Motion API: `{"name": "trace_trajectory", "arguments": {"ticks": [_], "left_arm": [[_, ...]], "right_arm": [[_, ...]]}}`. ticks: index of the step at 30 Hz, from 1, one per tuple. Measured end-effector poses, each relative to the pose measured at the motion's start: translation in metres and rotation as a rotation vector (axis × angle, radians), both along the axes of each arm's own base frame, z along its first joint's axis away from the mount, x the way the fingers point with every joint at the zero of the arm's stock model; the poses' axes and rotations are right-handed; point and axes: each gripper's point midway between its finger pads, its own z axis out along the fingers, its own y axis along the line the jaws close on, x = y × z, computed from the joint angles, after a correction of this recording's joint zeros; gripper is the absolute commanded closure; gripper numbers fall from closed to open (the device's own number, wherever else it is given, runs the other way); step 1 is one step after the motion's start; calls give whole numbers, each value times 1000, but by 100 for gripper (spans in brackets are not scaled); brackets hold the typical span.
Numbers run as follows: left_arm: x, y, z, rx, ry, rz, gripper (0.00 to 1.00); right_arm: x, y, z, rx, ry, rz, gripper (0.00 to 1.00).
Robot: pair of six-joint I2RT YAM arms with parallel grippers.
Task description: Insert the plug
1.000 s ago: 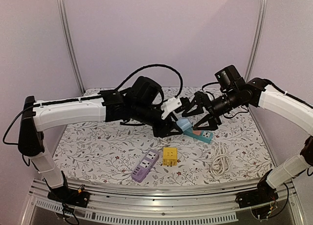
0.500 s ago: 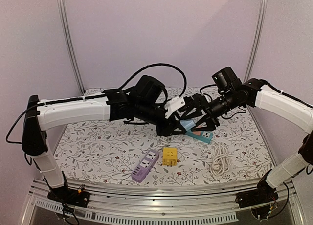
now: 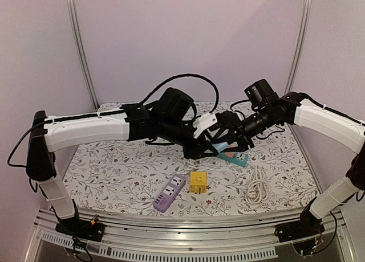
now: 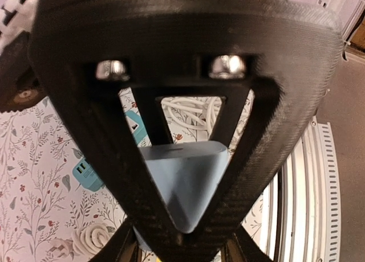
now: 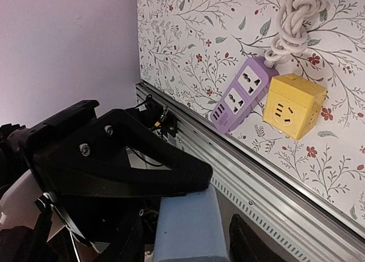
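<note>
- Left gripper (image 3: 198,150) is clamped on the light blue plug (image 3: 215,144), holding it up in the air just above the teal power strip (image 3: 235,157), a bit right of centre.
- Right gripper (image 3: 231,138) is crowded in from the right. In its wrist view its fingers (image 5: 244,242) are apart, one on each side of the plug, with slim gaps showing, so no grip from that side yet.
- Looks to me like a mid-air handoff or regrasp, not the actual insertion.
- Next, I'd guess the right fingers need to pinch the plug squarely, then the left lets go and the prongs get lined up with a socket.
- Purple strip (image 3: 170,192) and yellow cube socket (image 3: 198,181) sit nearer, well apart from both grippers.
</note>
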Motion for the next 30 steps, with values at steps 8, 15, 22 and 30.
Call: {"name": "trace_trajectory", "arguments": {"ticks": [8, 15, 22, 30], "left_arm": [[1, 0, 0, 2, -3, 3, 100], [0, 0, -1, 5, 6, 4, 82], [3, -3, 1, 3, -30, 29, 1], [4, 0, -2, 10, -63, 62, 0]], "right_arm": [[-1, 0, 0, 2, -3, 8, 73], [-2, -1, -2, -4, -30, 31, 100], [-2, -1, -3, -6, -36, 31, 100], [4, -6, -5, -53, -98, 26, 100]]}}
